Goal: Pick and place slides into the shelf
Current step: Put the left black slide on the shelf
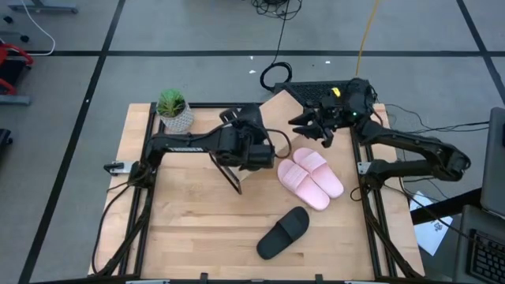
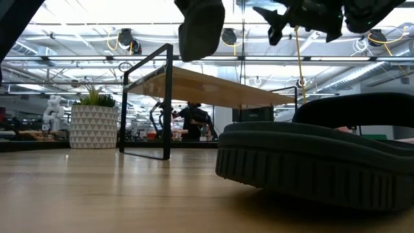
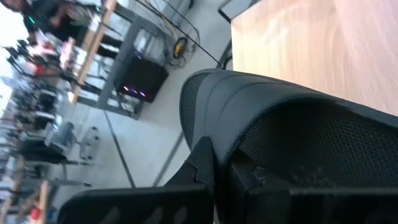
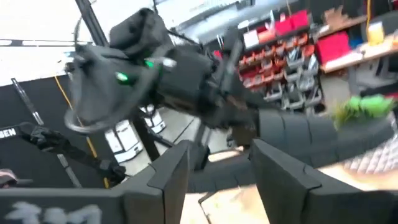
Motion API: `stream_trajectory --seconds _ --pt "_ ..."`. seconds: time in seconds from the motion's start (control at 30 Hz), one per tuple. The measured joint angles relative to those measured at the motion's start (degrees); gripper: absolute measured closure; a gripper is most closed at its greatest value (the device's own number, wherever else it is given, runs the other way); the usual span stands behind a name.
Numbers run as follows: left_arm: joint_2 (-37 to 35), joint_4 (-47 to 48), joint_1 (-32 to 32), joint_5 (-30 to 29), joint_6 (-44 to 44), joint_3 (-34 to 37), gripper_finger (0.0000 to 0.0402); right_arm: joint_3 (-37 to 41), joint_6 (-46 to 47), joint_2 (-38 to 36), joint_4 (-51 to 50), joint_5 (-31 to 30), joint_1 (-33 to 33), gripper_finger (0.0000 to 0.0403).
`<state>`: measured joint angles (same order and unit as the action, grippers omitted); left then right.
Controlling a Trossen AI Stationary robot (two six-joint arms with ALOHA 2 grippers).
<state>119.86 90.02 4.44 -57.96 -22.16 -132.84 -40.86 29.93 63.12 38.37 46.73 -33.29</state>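
Observation:
My left gripper (image 1: 251,151) hovers over the light wooden shelf (image 1: 274,106), shut on one black slide (image 3: 280,118). In the low view that slide (image 2: 202,29) hangs high above the shelf's board (image 2: 207,84). The second black slide (image 1: 284,233) lies sole down on the table near its front edge, and it fills the low view's right side (image 2: 317,155). The pale pink pair (image 1: 312,177) lies side by side, right of the shelf. My right gripper (image 1: 322,136) is open in the air beyond the pink pair, and it touches nothing. My left gripper (image 3: 224,165) pinches the black slide by its rim (image 3: 214,134) between the two fingers. One finger (image 3: 200,163) lies on the smooth outer side, the other (image 3: 255,177) on the textured face. The slide is lifted clear and hangs above the shelf.
A potted plant (image 1: 174,110) stands at the table's far left corner, left of the shelf. The table's black frame rails (image 1: 367,213) run along its left and right edges. Bare wood (image 1: 189,229) lies at the near left. A person (image 2: 192,120) shows in the room beyond.

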Motion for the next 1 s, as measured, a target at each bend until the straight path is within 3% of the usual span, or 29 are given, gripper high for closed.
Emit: stream_trajectory --seconds 0.2,0.37,0.53,0.67,1.0 --pt "0.01 -0.1 2.54 -2.14 2.17 0.0 0.0402 0.0 -0.74 4.11 2.07 1.48 1.99 0.0209" --pt "0.01 -0.28 4.3 -2.09 2.43 0.0 0.0402 -0.18 -0.18 6.32 9.61 1.25 2.72 0.0186" --pt "0.02 -0.4 4.55 -0.7 0.0 -2.08 0.0401 -2.61 3.72 8.14 9.54 -0.53 4.78 0.0167" --pt "-0.06 -1.22 2.99 -0.56 -2.2 -2.16 0.0401 -4.06 1.49 8.9 9.15 -0.63 8.16 0.0156" --pt "0.02 -2.05 -0.47 2.45 -4.41 -2.14 0.0401 -4.83 -2.23 8.94 3.71 -10.71 9.92 0.0151"
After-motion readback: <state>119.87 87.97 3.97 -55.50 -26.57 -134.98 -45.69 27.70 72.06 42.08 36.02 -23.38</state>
